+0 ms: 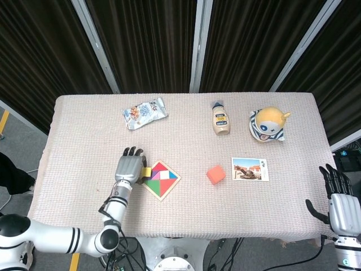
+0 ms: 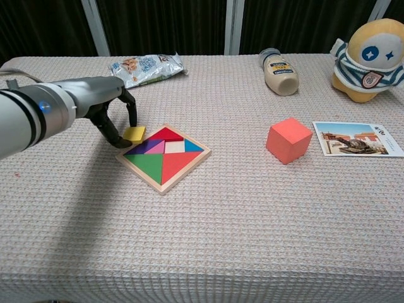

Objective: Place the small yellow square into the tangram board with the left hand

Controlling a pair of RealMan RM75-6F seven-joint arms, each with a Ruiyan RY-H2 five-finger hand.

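The small yellow square (image 2: pixel 134 133) is pinched in my left hand (image 2: pixel 113 110), held just off the left corner of the tangram board (image 2: pixel 163 157). From the head view, only a sliver of the yellow square (image 1: pixel 146 171) shows beside my left hand (image 1: pixel 129 168), next to the tangram board (image 1: pixel 161 180). The board holds coloured pieces with one pale square slot bare near its upper middle. My right hand (image 1: pixel 339 202) hangs off the table's right front corner, fingers spread, holding nothing.
A red cube (image 2: pixel 288 139) and a postcard (image 2: pixel 356 139) lie right of the board. A snack bag (image 2: pixel 145 68), a bottle on its side (image 2: pixel 278 71) and a round plush toy (image 2: pixel 368 52) sit along the back.
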